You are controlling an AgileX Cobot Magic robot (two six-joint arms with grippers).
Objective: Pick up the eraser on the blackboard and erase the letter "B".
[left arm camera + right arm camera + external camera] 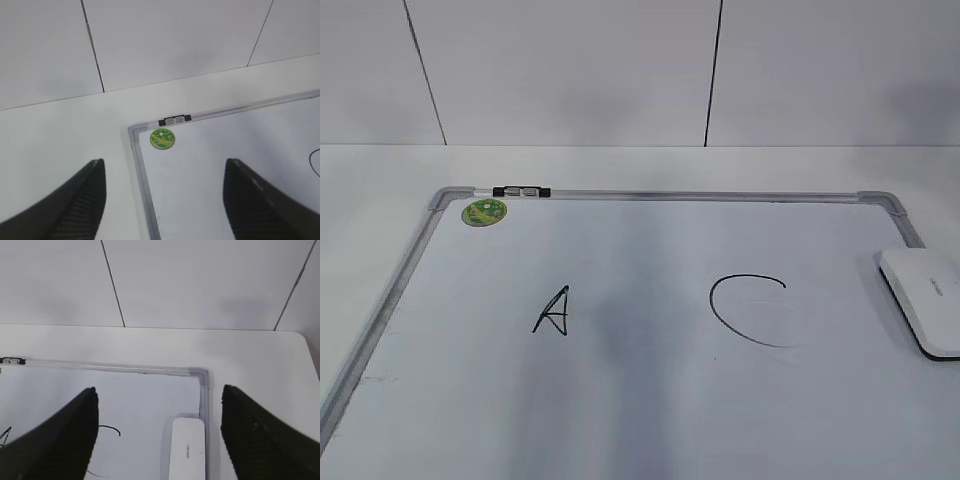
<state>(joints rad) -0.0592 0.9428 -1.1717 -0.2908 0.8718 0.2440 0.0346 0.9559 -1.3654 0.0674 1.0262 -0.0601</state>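
The white eraser point(923, 300) lies flat on the right edge of the blackboard point(640, 400), a white board with a silver-grey frame. No letter "B" shows; the board between the black "A" point(552, 312) and the black "C" point(750, 310) is bare. Neither gripper shows in the exterior view. In the left wrist view my left gripper point(165, 165) is open and empty above the board's point(210, 190) top left corner. In the right wrist view my right gripper point(158, 390) is open and empty above the board's point(140, 405) top right corner, with the eraser point(188, 450) below it.
A round green magnet point(484, 211) sits at the board's top left corner, also in the left wrist view point(163, 138). A black and silver clip point(520, 190) sits on the top frame. The board lies on a white table against a white panelled wall.
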